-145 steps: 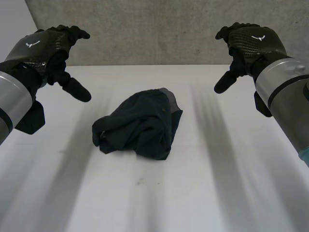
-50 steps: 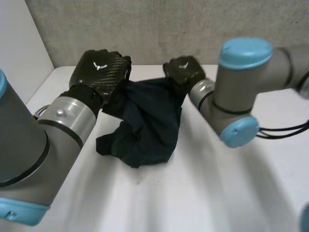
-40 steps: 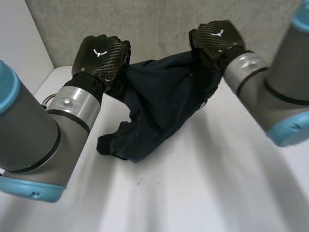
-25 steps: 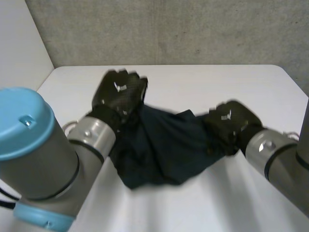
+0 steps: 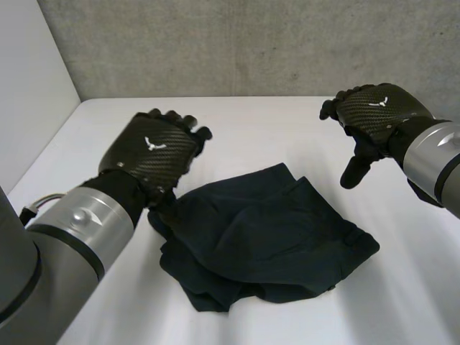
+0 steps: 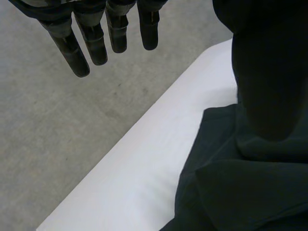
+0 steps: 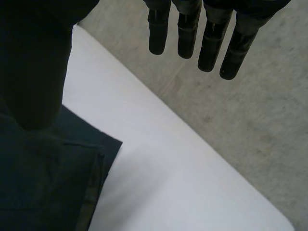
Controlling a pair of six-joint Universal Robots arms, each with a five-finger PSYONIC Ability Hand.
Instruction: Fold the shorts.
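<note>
The shorts, dark navy, are seen lying rumpled and partly spread on the white counter, about at its middle, with creases and overlapping layers across them. The left hand is held at the shorts' left edge, palm down; whether the cloth is touched there cannot be told from the head view. In the left wrist view its fingers are shown straight and set apart from the thumb, with nothing held between them. The shorts are seen below the thumb, on the counter. The right hand is held above the counter, to the right of the shorts and apart from them, with the thumb pointed down. In the right wrist view its fingers are likewise shown straight, and nothing is held. A corner of the shorts is seen beneath the thumb. A grey concrete wall is seen behind the counter.
</note>
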